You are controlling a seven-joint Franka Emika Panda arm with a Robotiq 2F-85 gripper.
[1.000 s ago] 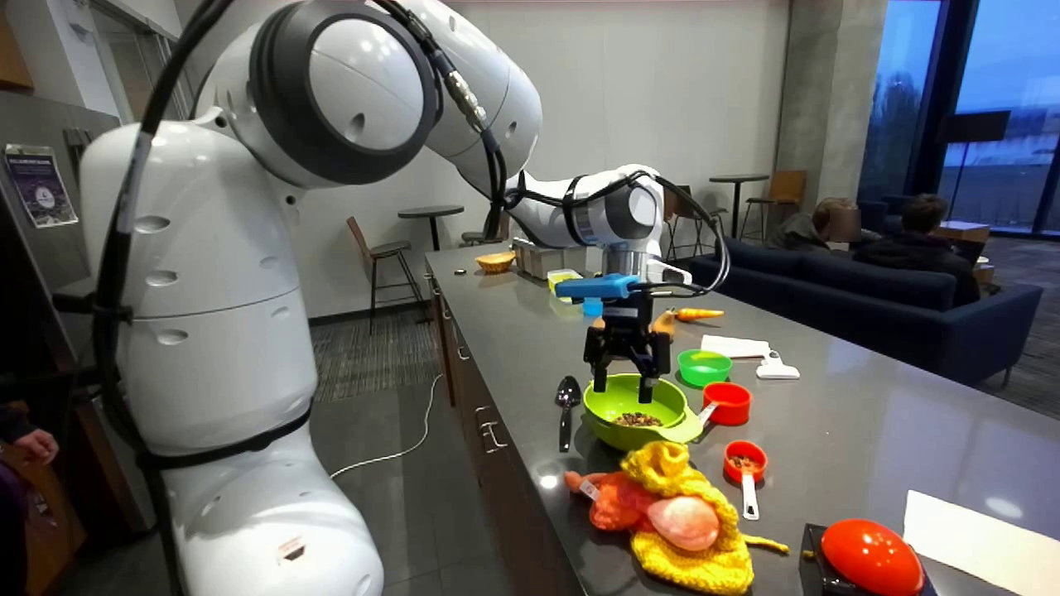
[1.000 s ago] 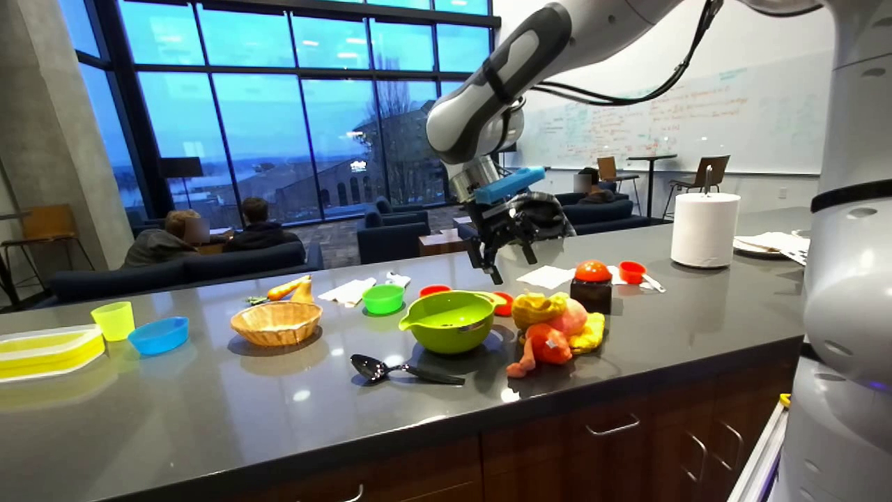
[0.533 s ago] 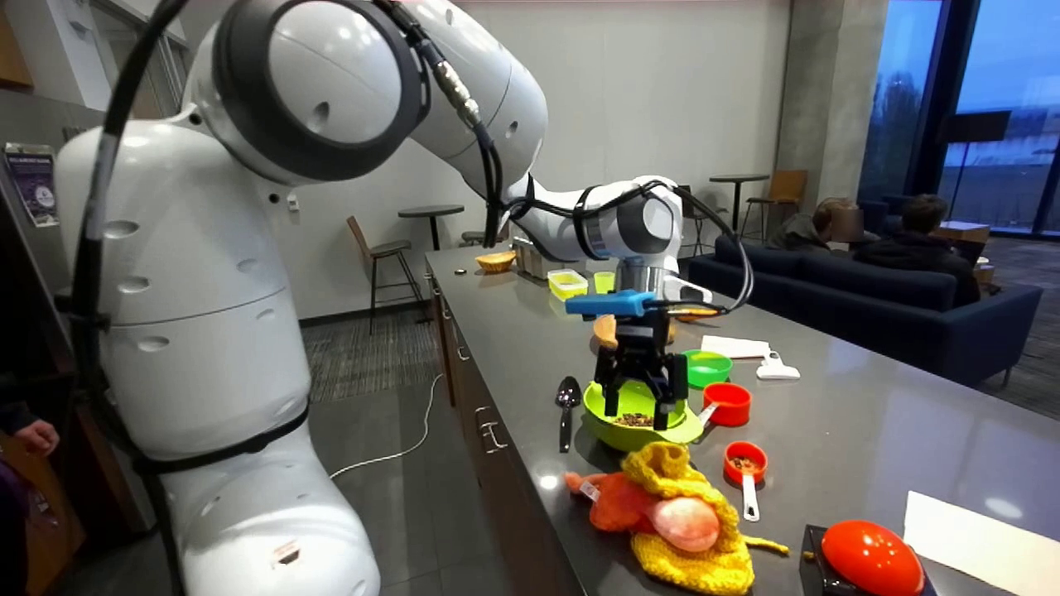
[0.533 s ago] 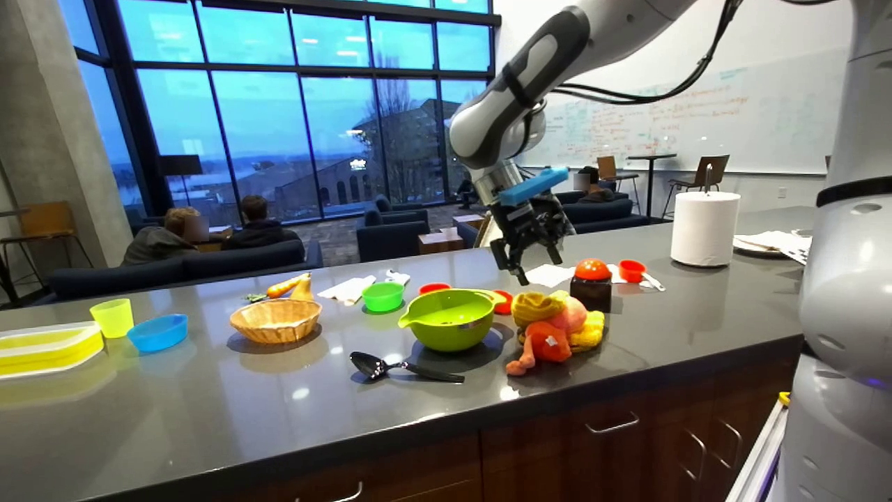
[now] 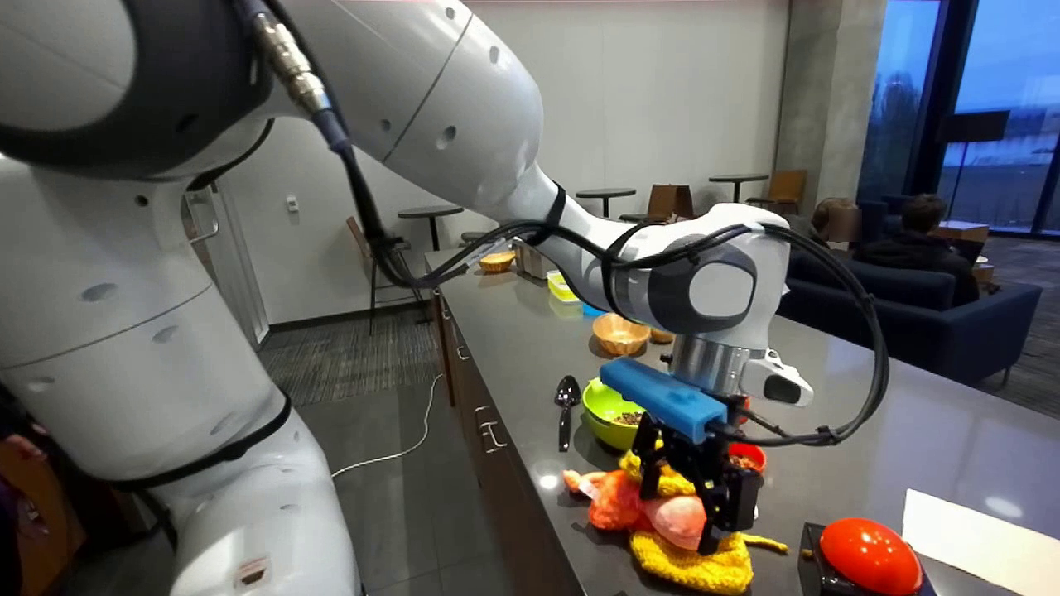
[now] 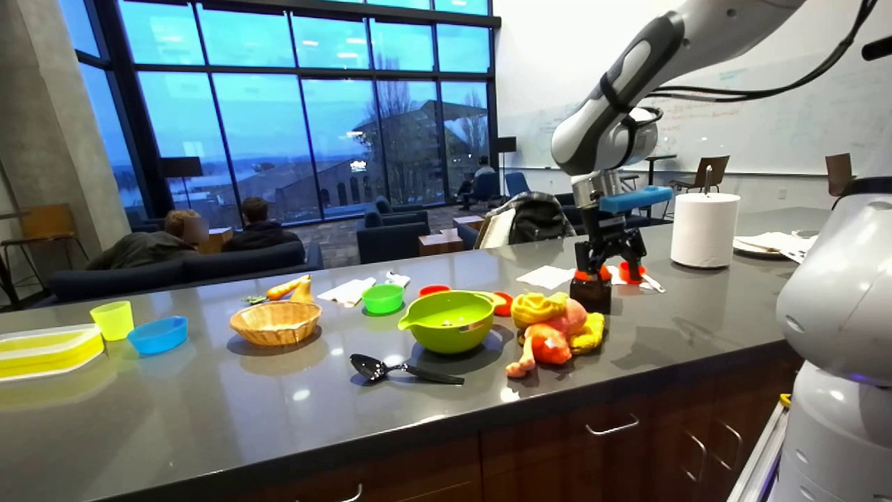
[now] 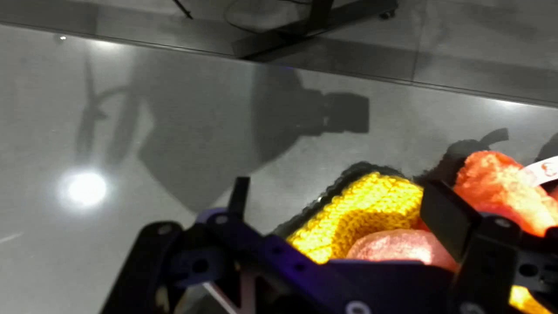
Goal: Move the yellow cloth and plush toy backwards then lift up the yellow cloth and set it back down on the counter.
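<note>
The yellow cloth (image 5: 691,569) lies bunched on the grey counter (image 6: 244,411), and the orange and pink plush toy (image 6: 547,343) rests against and partly on it. My gripper (image 5: 682,515) is open with nothing held, its fingers wide apart. An exterior view has it in front of the cloth and toy, covering part of both. Seen from across, the gripper (image 6: 612,274) hangs above the counter, right of the toy. In the wrist view, cloth (image 7: 379,194) and pink part show beyond the jaws, and one finger (image 7: 449,218) overlaps the cloth's edge beside the toy's orange part (image 7: 501,187).
A lime-green bowl (image 6: 449,328) stands beside the cloth and toy, with a black spoon (image 6: 418,373) near it. A black box (image 6: 590,298) with a red dome (image 5: 871,556) sits close to the gripper. Farther along is a paper towel roll (image 6: 705,230).
From above the lime-green bowl my gripper has swung over, past the cloth and toy, to near the red-domed box, turning on the way. It stayed open. Cloth and toy lie where they were.
</note>
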